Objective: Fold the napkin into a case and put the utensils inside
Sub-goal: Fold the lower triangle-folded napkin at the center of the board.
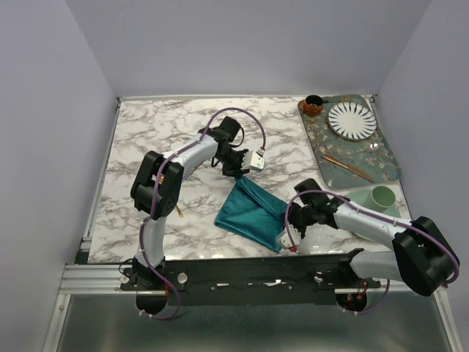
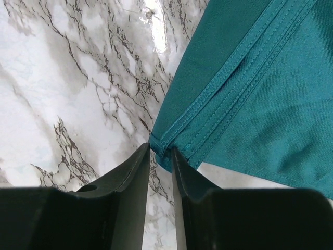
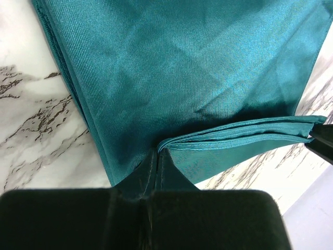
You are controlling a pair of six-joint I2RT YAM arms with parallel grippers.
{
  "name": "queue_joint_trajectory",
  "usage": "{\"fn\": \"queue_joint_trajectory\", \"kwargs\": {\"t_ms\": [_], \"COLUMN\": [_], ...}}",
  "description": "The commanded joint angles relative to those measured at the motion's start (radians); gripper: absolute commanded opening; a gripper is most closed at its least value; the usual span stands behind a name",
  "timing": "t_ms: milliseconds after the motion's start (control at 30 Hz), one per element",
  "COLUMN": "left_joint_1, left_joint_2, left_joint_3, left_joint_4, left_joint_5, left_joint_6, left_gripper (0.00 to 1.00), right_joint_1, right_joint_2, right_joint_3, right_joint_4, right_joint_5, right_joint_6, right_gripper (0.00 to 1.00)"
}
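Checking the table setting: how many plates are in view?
2. A striped white plate on the tray at the far right; a pale green plate under a cup, nearer, partly covered by the right arm.

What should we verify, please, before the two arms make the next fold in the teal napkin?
1. Right fingers shut on the near corner of the soft teal cloth napkin: ok.
2. Left fingers gripping the napkin's far corner hem: cannot tell; the corner sits between the tips, but a gap shows.
3. Napkin folded down to a narrow strip: not ok; it is a broad folded shape.
4. Pale green ceramic cup apart from the napkin: ok.
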Motion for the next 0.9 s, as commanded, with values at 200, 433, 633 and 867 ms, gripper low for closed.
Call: {"fn": "queue_joint_trajectory", "kwargs": {"t_ms": [200, 433, 633, 867], "left_joint_1": [-0.007, -0.007, -0.007, -0.007], "left_joint_2": [-0.024, -0.099, -0.14, -0.165], "left_joint_3": [-0.016, -0.095, -0.171, -0.218], "left_joint_4": [-0.024, -0.051, -0.06, -0.054], "left_joint_5": [0.008, 0.006, -0.015, -0.027], "left_joint_6": [0.044, 0.056, 0.073, 0.071], "left_gripper": [0.05, 0.0, 0.0, 0.0], "right_joint_1": [0.008, 0.008, 0.008, 0.006], "right_joint_2": [-0.009, -0.041, -0.061, -0.074], "right_joint_3": [0.039, 0.054, 0.04, 0.028], "right_joint_4": [-0.06, -0.107, -0.124, -0.14], "right_joint_5": [-0.018, -0.018, -0.01, -0.001], "right_joint_6": [0.051, 0.069, 0.074, 0.091], "right_gripper": [0.01, 0.01, 0.01, 0.01]}}
